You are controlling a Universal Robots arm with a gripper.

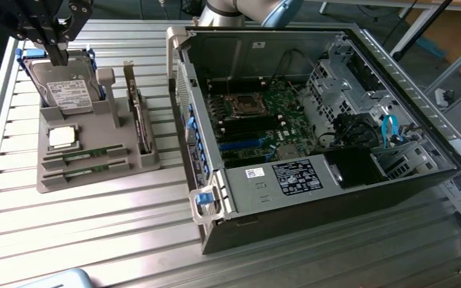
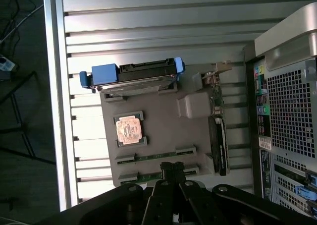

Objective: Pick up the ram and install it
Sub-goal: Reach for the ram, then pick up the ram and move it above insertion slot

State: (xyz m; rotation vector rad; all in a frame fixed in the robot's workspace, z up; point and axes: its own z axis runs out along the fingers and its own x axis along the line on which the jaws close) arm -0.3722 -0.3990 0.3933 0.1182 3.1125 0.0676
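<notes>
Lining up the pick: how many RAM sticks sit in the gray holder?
2. One RAM stick lies slotted beside the processor chip; the second stick lies parallel, nearer the edge of the gray holder. Neither is hidden.

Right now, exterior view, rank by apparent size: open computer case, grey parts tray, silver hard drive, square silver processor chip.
open computer case
grey parts tray
silver hard drive
square silver processor chip

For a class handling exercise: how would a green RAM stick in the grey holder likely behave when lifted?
The ram is a thin flat board, so probably stiff and light. It sits on edge in slots of the grey holder, so a sideways push would likely bind or strain it. Its bare green board suggests it is fragile.
</notes>
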